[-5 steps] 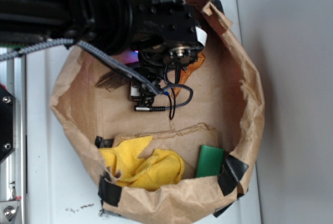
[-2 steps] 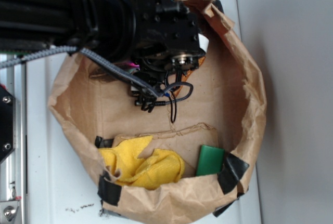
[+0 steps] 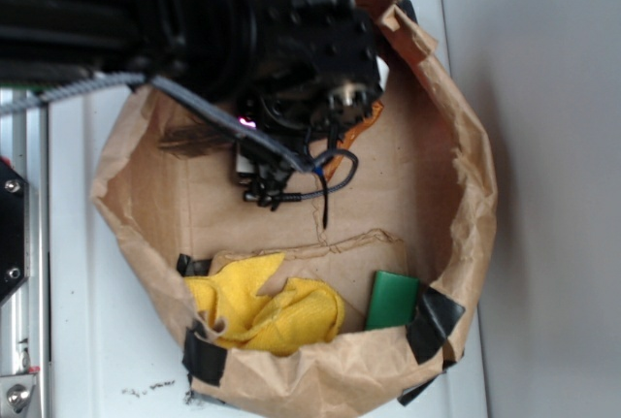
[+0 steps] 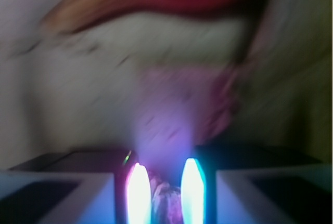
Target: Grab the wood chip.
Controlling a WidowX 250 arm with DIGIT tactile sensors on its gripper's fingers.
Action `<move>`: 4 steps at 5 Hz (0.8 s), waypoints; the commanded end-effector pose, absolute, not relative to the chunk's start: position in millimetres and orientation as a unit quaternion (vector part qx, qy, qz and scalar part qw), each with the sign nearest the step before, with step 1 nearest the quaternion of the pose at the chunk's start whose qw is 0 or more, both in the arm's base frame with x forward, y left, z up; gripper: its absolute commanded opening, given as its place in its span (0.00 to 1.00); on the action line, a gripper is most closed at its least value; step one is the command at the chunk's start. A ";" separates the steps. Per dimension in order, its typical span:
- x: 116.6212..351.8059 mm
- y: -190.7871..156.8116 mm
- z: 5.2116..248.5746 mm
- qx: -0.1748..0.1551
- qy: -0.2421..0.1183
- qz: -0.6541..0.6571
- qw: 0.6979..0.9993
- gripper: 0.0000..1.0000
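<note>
Exterior view looks straight down from overhead, mid-range, onto the paper bag [image 3: 456,137] on the white worktop [image 3: 87,273]. Wrist view looks out between the gripper [image 4: 165,193] fingers, very close, heavily blurred. Both share the bag's interior.

The black arm [image 3: 107,25] enters from the left edge of the exterior view and reaches right, its wrist bent downward with a grey braided cable and a looped black lead hanging off it. The gripper [image 4: 165,195] shows in the blurred wrist view as two glowing fingers [image 4: 138,195] standing close together, only a narrow gap between them; something crumpled, lit pink, shows in that gap.
</note>
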State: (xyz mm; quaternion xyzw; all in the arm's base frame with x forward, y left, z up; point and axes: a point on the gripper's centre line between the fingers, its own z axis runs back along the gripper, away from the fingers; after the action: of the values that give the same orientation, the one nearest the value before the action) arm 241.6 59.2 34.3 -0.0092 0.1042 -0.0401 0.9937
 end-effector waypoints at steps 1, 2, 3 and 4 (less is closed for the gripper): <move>248.5 70.2 100.6 -0.071 0.058 -0.036 0.995 0.00; 249.7 68.7 112.2 -0.080 0.054 -0.027 0.995 0.00; 249.8 64.2 123.8 -0.081 0.047 -0.015 0.996 0.00; 251.6 59.3 130.7 -0.078 0.062 0.004 0.995 0.00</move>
State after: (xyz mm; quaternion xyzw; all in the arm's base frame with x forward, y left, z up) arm 247.2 55.3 114.3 -0.0795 0.0945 0.0110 0.9923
